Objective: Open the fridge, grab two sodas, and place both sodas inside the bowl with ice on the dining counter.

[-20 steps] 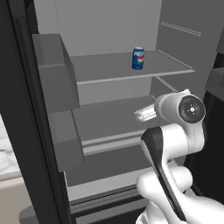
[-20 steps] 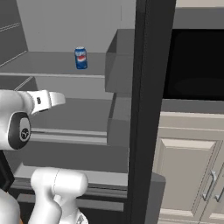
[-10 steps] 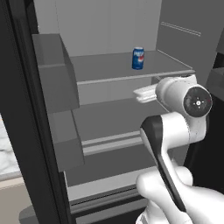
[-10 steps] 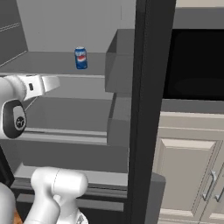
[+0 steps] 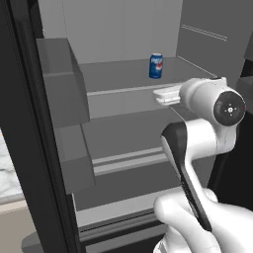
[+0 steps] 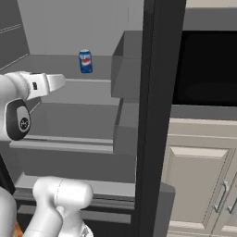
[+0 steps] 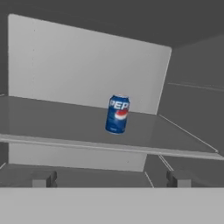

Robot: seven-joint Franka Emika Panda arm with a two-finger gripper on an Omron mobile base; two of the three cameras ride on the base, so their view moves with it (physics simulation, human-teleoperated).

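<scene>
The fridge [image 5: 123, 123] stands open, its grey shelves bare apart from one soda. That soda is a small blue can [image 5: 156, 65] with a red-and-white logo, upright on the upper shelf [image 5: 113, 79]. It also appears as the can [image 6: 85, 61] and, straight ahead in the hand view, the can [image 7: 117, 114]. My gripper [image 5: 163, 94] hovers at the shelf's front edge, short of the can and a little right of it. In the right base view the gripper [image 6: 58, 82] points into the fridge. Seen from the hand, the gripper [image 7: 111, 179] is open wide, with nothing between its fingertips [image 7: 43, 178].
Grey door bins [image 5: 59, 84] jut out from the black left door [image 5: 29, 148]. The right door's edge [image 6: 157, 115] and its bin [image 6: 127, 60] stand close beside the arm. Beyond are a black oven front [image 6: 208, 69], cream cabinets [image 6: 199, 185] and a marble surface [image 5: 7, 173].
The arm has lifted, carrying the open gripper from the level of the lower shelf up to the upper shelf's front edge, closer to the can. The can has not moved.
</scene>
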